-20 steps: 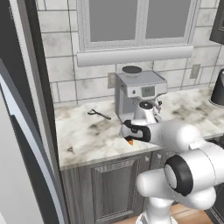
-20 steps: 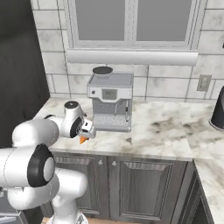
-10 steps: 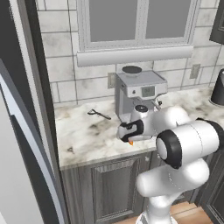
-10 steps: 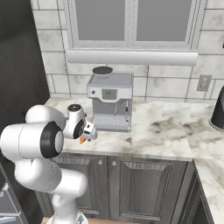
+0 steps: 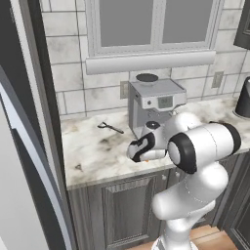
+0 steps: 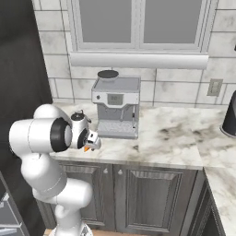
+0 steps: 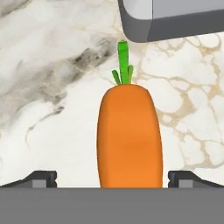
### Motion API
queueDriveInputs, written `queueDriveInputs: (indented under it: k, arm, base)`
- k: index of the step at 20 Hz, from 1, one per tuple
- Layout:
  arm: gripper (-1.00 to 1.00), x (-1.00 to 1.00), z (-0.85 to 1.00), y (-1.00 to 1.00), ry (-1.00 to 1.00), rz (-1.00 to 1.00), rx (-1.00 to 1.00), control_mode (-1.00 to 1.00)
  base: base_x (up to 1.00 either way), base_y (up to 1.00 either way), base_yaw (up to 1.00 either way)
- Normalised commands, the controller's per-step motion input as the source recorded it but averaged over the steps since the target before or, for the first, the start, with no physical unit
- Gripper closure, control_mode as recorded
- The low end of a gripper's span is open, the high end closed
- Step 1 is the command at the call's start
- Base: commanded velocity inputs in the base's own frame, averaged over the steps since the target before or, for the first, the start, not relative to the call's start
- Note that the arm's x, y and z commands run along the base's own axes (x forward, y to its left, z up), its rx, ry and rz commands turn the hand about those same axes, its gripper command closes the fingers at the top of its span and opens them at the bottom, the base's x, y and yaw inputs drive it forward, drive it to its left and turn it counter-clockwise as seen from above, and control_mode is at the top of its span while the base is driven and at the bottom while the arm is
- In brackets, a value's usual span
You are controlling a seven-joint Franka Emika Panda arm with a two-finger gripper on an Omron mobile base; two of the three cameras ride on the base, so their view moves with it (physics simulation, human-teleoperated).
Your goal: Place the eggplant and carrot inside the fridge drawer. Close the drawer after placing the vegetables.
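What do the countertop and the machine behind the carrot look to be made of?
The countertop looks like polished marble or a marble-look stone: white with grey and tan veining. The coffee machine looks like brushed grey metal or metal-look plastic, with a dark lid and a small display. The carrot is smooth, matte orange.

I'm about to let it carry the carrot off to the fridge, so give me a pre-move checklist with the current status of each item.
1. Carrot sits between the claw fingers: ok.
2. Fingers pressed firmly on it: cannot tell; both tips stand apart from its sides.
3. Carrot lifted off the counter: cannot tell.
4. Coffee machine close beyond the stem tip: not ok, keep away.
5. Fridge drawer open and ready: cannot tell.
6. Eggplant already stowed: cannot tell.
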Motion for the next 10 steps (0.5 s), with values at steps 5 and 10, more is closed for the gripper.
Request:
queueDriveInputs:
  k: [5,10]
  arm:
    - [1.00,0.22,-0.23,0.13,0.00,0.00,0.00,-1.00]
    - [1.00,0.13,-0.04,0.04,0.00,0.00,0.00,-1.00]
  base:
    - [0.00,0.00,0.00]
    - [0.00,0.00,0.00]
